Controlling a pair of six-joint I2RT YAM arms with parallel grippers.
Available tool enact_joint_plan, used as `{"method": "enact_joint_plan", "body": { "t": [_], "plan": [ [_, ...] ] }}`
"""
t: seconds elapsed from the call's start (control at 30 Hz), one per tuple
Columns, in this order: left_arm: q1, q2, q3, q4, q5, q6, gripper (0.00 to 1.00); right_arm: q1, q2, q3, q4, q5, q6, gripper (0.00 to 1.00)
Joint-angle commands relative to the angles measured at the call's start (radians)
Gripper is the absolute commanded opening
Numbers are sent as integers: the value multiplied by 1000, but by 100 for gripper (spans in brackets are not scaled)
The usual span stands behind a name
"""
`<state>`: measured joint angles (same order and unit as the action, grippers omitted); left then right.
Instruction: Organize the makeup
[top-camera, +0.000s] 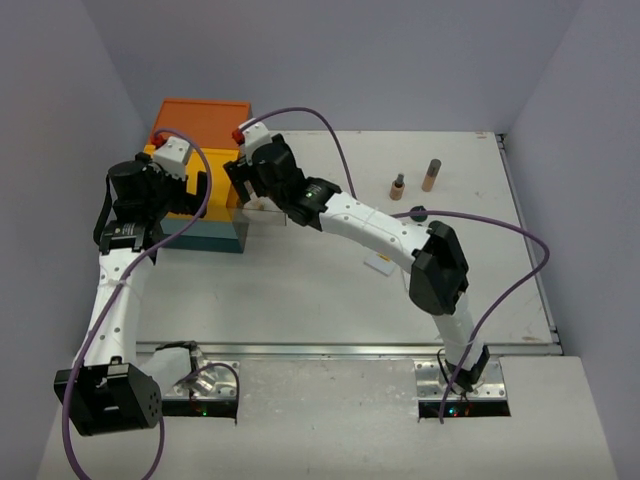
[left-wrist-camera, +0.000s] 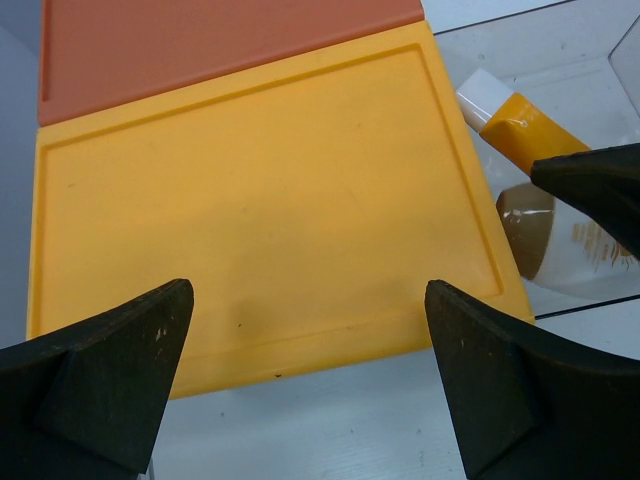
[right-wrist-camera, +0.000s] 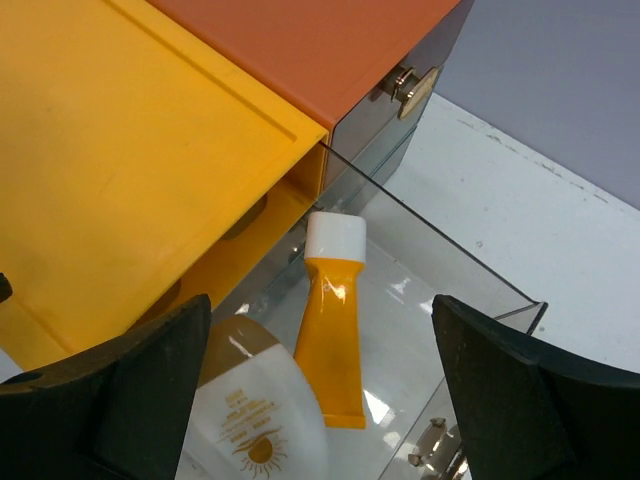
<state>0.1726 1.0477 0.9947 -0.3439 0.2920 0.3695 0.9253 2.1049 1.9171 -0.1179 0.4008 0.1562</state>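
An orange tube (right-wrist-camera: 335, 330) with a white cap lies flat in a clear pulled-out drawer (right-wrist-camera: 470, 270), next to a white bottle with a brown cap (right-wrist-camera: 250, 420). My right gripper (right-wrist-camera: 320, 400) hovers just above them, open, with nothing between its fingers. Both items also show in the left wrist view: the orange tube (left-wrist-camera: 520, 125) and the white bottle (left-wrist-camera: 560, 245). My left gripper (left-wrist-camera: 310, 390) is open and empty over the yellow top of the drawer box (left-wrist-camera: 250, 200). On the table lie two tan bottles (top-camera: 432, 175) (top-camera: 398, 186), a dark disc (top-camera: 417, 212) and a white packet (top-camera: 378, 263).
The orange-yellow-teal drawer box (top-camera: 200, 115) stands at the back left, both grippers (top-camera: 198, 190) (top-camera: 245, 198) crowded over it. A dark finger of the right gripper (left-wrist-camera: 600, 190) reaches into the left wrist view. Grey walls close in the table on three sides.
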Motion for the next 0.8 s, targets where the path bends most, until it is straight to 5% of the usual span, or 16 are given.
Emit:
{"method": "enact_joint_plan", "body": {
  "t": [0.0, 0.1, 0.27, 0.77],
  "plan": [
    [13, -2, 7, 39, -13, 11, 100, -8, -133, 1, 2, -8, -1, 89],
    [13, 4, 4, 55, -52, 14, 100, -43, -213, -74, -3, -46, 95, 79],
    [21, 27, 16, 67, -105, 13, 100, -247, -359, -304, -1, -441, 435, 42],
    [44, 74, 8, 92, -159, 5, 100, -367, -305, -579, 310, -803, 789, 52]
  ]
}}
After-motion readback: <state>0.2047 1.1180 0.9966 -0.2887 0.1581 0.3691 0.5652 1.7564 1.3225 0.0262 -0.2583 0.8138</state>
